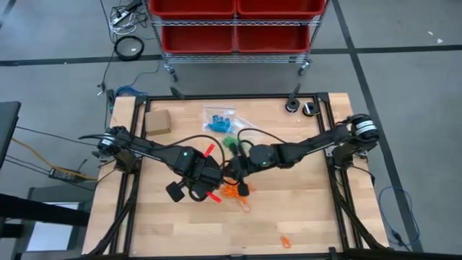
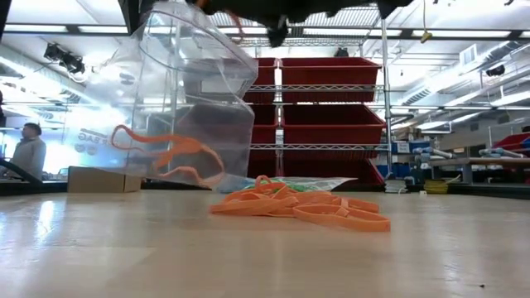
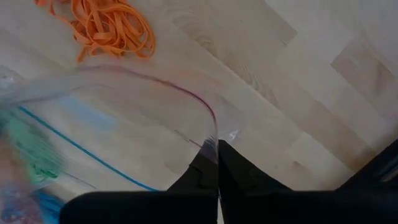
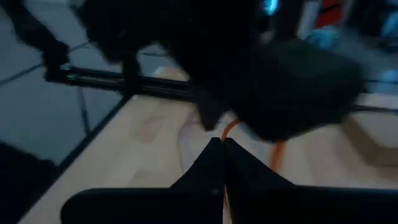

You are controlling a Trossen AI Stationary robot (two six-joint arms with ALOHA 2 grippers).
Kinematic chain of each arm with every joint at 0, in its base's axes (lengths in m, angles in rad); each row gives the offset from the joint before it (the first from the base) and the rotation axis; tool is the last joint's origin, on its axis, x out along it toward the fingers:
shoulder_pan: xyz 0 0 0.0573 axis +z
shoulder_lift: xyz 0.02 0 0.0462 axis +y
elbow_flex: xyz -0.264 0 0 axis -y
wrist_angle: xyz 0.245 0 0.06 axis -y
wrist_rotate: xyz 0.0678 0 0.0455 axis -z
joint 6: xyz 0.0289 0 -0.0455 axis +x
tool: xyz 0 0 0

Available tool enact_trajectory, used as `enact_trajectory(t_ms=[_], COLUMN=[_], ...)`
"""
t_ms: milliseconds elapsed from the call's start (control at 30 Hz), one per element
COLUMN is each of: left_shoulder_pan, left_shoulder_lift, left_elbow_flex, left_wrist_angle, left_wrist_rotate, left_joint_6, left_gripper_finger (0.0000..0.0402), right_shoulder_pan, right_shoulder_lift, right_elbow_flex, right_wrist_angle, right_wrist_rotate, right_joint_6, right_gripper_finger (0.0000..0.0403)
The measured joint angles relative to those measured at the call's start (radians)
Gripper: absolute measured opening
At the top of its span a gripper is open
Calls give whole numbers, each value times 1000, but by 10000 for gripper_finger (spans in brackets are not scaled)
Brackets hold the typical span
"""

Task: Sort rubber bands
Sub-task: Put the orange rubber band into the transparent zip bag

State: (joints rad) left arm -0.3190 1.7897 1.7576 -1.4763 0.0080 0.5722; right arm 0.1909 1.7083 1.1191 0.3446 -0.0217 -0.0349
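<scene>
Rubber bands, the thin orange elastic loops [image 2: 302, 207], lie in a loose heap on the pale wooden table [image 1: 303, 209] just below its centre. One stray orange loop [image 1: 286, 241] sits well apart toward six o'clock, near the front edge.

Your left gripper [image 3: 217, 146] is clenched on the rim of a clear plastic zip bag [image 2: 178, 91] and holds it up off the table, mouth upward, just beside the heap at about nine o'clock of it in the low view. Your right gripper [image 4: 222, 144] is pinched shut on what looks like a single orange band [image 4: 229, 129], close against the left arm above the bag.

Watch these risks:
- The band is thin and springy. If you release it off the mouth, I judge it will fall outside the bag or catch on the rim.
- The two arms are very close together. A careless move could knock the left gripper and shake the bag loose, spilling what it holds.
- The left grip takes only the bag's edge, so a tug on the film could pull it free.

Containers: the lifted bag holds a few orange bands [image 2: 170, 157] low inside. At twelve o'clock a second clear bag [image 1: 219, 120] lies flat holding blue bands. Green bands [image 1: 230, 143] lie between it and the grippers, seemingly bagged. A small tan cardboard box [image 1: 157, 122] stands at ten o'clock; I cannot tell its contents.
</scene>
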Motion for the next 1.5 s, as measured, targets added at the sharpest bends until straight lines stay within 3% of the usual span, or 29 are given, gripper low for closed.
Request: enact_trajectory(t_ms=[100, 367, 1000, 1100, 1367, 1500], left_shoulder_pan=[-2, -12, -35, -35, -41, -43], left_shoulder_lift=[0, 1, 1, 1, 1, 1], left_elbow_flex=[0, -7, -6, -6, -6, -5], left_wrist_angle=[-12, -37, -8, -8, -8, -8], left_wrist_rotate=[13, -43, -244, -245, -246, -246], left_joint_6=[5, 7, 85, 89, 80, 79], left_gripper_finger=[0, 0, 0, 0, 0, 0], right_shoulder_pan=[-12, -50, -33, -19, 15, 49], right_shoulder_lift=[71, 88, 89, 86, 60, 17], right_elbow_flex=[72, 111, 110, 110, 109, 109], right_wrist_angle=[-22, -121, -275, -275, -300, -374], right_wrist_rotate=[-68, -129, -110, -58, 25, 98], right_joint_6=[1, 49, 121, 114, 94, 94], right_gripper_finger=[0, 0, 3, 23, 135, 167])
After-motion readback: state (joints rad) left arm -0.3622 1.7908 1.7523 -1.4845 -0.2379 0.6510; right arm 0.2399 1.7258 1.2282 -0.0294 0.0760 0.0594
